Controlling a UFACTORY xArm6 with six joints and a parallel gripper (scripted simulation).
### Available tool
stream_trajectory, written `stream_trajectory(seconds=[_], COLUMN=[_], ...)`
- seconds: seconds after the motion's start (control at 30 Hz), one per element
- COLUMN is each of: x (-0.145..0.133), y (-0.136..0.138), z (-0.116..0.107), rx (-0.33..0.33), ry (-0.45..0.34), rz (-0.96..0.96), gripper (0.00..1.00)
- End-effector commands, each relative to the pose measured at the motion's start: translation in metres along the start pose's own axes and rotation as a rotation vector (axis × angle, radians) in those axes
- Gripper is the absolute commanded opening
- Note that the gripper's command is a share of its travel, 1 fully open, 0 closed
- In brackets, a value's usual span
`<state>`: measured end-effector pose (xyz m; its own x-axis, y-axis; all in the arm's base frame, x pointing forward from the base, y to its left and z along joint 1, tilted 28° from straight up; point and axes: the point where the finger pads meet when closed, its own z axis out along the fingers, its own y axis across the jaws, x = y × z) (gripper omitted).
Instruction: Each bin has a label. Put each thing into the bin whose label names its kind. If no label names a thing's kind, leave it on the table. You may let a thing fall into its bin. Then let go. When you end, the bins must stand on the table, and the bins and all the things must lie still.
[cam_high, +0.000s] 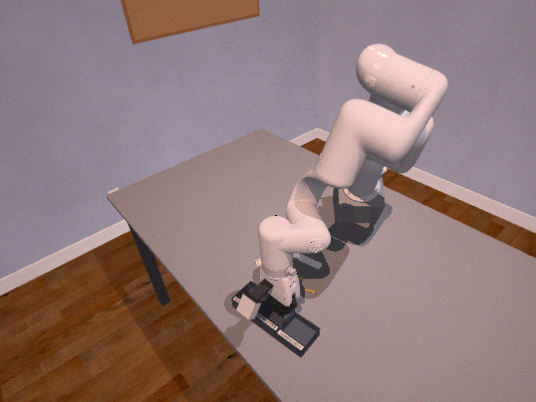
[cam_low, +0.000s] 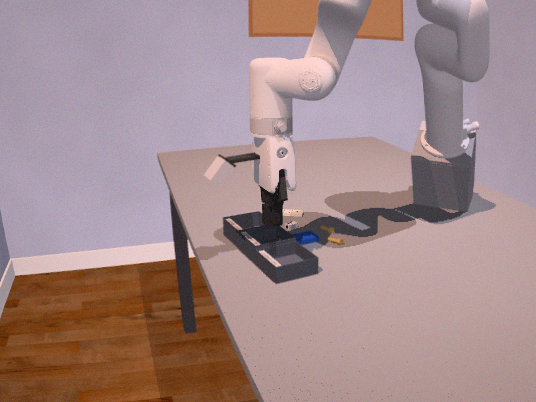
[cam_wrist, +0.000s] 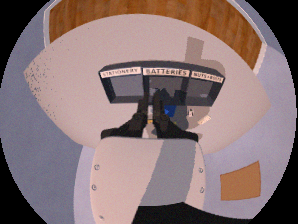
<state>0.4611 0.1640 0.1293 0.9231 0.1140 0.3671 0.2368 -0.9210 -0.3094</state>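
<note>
A row of three dark grey bins (cam_high: 306, 346) (cam_low: 295, 272) (cam_wrist: 119, 91) with white labels stands near the table's edge; the middle label reads "batteries". My gripper (cam_low: 272, 219) (cam_wrist: 150, 99) points straight down into the row, its dark fingers close together, and I see nothing between them. Just behind the bins lie a cream stick (cam_low: 293, 212), a small white piece (cam_low: 289, 226), a blue block (cam_low: 306, 238) (cam_wrist: 170, 107) and two yellow bolts (cam_low: 327, 229) (cam_low: 336, 241). In the top view the arm hides most of these; one yellow bolt (cam_high: 311, 290) shows.
The table edge (cam_low: 200, 250) runs close along the bins' outer side. The robot's base (cam_low: 442, 185) stands at the far right of the table. The wrist camera bracket (cam_low: 222, 167) juts out to the left of the gripper.
</note>
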Motion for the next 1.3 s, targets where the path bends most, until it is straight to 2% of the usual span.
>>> stream_trajectory(seconds=[0.0, 0.27, 0.5, 1.0, 1.27], x=[0.001, 0.001, 0.001, 0.001, 0.001], y=[-0.016, -0.054, -0.054, -0.054, -0.054], z=[-0.001, -0.001, -0.001, 0.039, 0.052], rx=[-0.005, -0.004, -0.004, -0.004, -0.004], ry=[0.001, 0.001, 0.001, 0.001, 0.001], rz=[0.002, 0.002, 0.002, 0.002, 0.002], gripper=[0.07, 0.07, 0.07, 0.07, 0.07])
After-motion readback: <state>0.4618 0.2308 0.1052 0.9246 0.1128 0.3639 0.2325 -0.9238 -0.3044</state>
